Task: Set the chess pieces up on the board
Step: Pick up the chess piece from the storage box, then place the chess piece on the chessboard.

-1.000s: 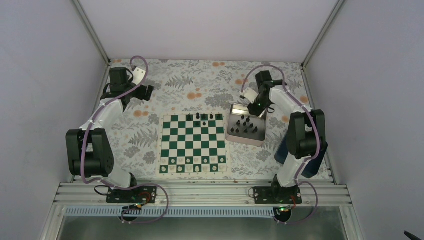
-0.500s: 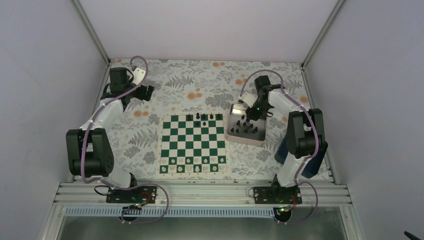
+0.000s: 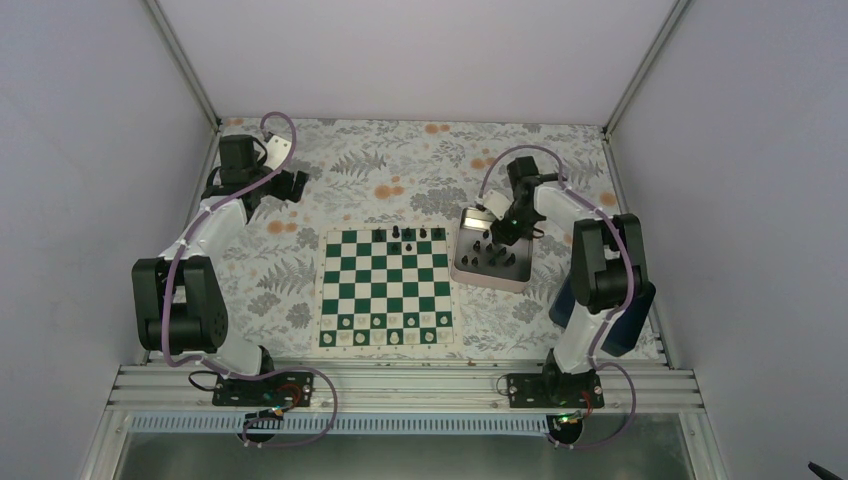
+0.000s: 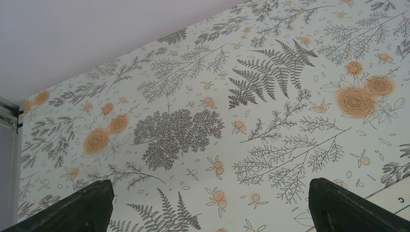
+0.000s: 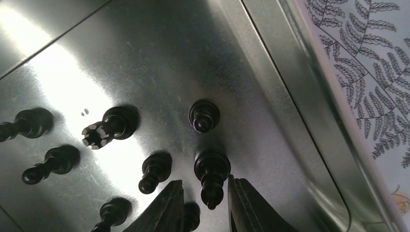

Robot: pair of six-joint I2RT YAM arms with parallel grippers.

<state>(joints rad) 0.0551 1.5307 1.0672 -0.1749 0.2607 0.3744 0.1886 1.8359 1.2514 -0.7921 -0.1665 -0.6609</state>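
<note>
Trouble, if any comes, looks likeliest at the right-hand end of the table. Left gripper hangs over the floral tablecloth at about ten o'clock from the board, well apart from it. In its wrist view its fingers are spread wide with nothing between them.

On the board, a few black chess pieces stand along the twelve o'clock edge and white pieces line the six o'clock edge. Most of the black set stands in the silvery tray, just beside the board at three o'clock.

Right gripper is down in the tray's twelve o'clock end. Its wrist view shows the fingers drawn narrow and straddling one upright piece, with slivers of metal visible on either side. Whether the pads already bite, I cannot tell.

The risks lie in the crowding. A neighbour stands at nine o'clock of the straddled piece, just beside one finger. Another at seven o'clock is partly hidden under that finger, so closing or lifting could topple either. The gap at three o'clock looks thinner, so that finger may touch first and push the piece over on the slick metal. A pinch high on so small and rounded a piece could also let it swivel or squirt free. It might then drop on the way across or land tilted on its square.
</note>
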